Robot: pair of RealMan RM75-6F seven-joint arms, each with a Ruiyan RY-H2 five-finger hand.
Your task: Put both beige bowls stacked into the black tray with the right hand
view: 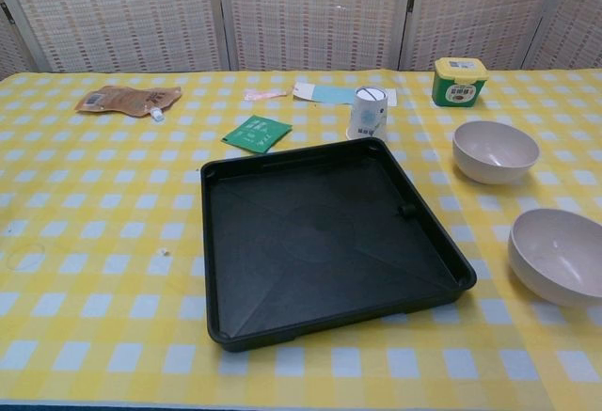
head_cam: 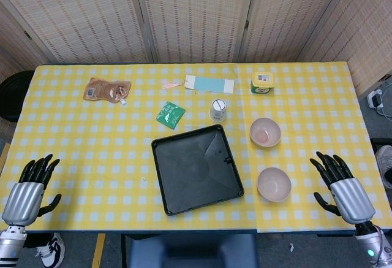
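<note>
Two beige bowls stand apart on the yellow checked table, right of the black tray (head_cam: 196,170) (view: 329,242). The far bowl (head_cam: 265,132) (view: 495,150) is upright and has a pinkish patch inside. The near bowl (head_cam: 274,184) (view: 562,255) sits by the table's front edge. The tray holds nothing. My right hand (head_cam: 335,179) hovers at the front right corner, to the right of the near bowl and apart from it, fingers spread and holding nothing. My left hand (head_cam: 33,179) hovers at the front left corner, fingers apart, far from the bowls. The chest view shows neither hand.
Behind the tray stand a small white cup (head_cam: 218,110) (view: 367,113) and a green packet (head_cam: 170,114) (view: 257,133). Further back lie a brown pouch (head_cam: 107,89) (view: 127,100), a light blue card (head_cam: 209,84) and a green-yellow tub (head_cam: 262,81) (view: 459,81). Wicker screens close off the back.
</note>
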